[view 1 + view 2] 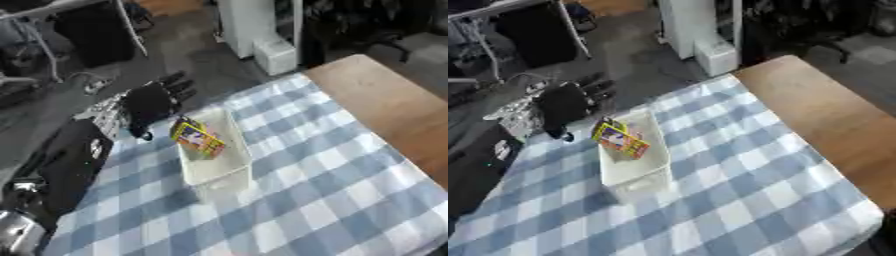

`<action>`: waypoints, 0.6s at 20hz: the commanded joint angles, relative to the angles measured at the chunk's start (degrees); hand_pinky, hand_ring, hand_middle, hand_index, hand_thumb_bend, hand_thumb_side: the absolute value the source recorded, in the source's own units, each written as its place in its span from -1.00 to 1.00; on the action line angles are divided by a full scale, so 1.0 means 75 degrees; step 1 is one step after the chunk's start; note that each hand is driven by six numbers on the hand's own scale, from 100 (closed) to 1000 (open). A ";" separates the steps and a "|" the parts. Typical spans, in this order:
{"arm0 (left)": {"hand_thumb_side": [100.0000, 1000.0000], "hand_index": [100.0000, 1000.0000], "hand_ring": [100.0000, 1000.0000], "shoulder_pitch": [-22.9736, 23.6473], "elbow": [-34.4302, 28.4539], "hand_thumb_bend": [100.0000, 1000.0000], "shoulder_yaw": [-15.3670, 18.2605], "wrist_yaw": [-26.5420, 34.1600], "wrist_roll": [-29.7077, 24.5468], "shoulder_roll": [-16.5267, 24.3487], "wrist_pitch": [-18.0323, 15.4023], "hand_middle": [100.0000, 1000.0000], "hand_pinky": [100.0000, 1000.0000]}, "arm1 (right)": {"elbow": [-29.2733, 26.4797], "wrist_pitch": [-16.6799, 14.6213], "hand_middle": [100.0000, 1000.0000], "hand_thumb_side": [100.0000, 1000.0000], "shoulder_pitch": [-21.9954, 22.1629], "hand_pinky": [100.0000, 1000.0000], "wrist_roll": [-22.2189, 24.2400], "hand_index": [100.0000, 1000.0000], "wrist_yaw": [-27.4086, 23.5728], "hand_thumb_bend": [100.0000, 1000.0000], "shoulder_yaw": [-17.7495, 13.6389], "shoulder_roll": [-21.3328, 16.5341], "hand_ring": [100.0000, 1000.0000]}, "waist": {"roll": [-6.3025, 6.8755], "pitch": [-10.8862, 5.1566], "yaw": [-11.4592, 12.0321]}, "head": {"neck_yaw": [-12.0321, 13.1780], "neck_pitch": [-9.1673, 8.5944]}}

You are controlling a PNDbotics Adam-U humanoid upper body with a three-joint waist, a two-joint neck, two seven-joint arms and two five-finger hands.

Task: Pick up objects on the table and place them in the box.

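Observation:
A white open box stands on the blue-and-white checked tablecloth. Inside it, leaning against the left wall, is a small yellow packet with coloured print. My left hand hovers just left of and above the box's far left corner, fingers spread and relaxed, holding nothing. It is apart from the packet. The left forearm runs down to the lower left corner. My right hand shows in neither view.
Bare wooden tabletop lies uncovered along the right side. Beyond the table's far edge are the floor, a white cabinet and a chair frame at the upper left.

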 commanded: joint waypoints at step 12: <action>0.03 0.37 0.06 0.3542 -0.3119 0.49 0.0751 1.0974 -0.0143 -0.0282 -0.2275 0.46 -0.45 | -0.0098 -0.0279 -0.18 1.00 0.0277 -0.12 0.0069 0.09 0.0256 -1.00 -0.0184 -0.0183 -0.16 | -0.0237 -0.0002 0.0374 | -0.0440 -0.0542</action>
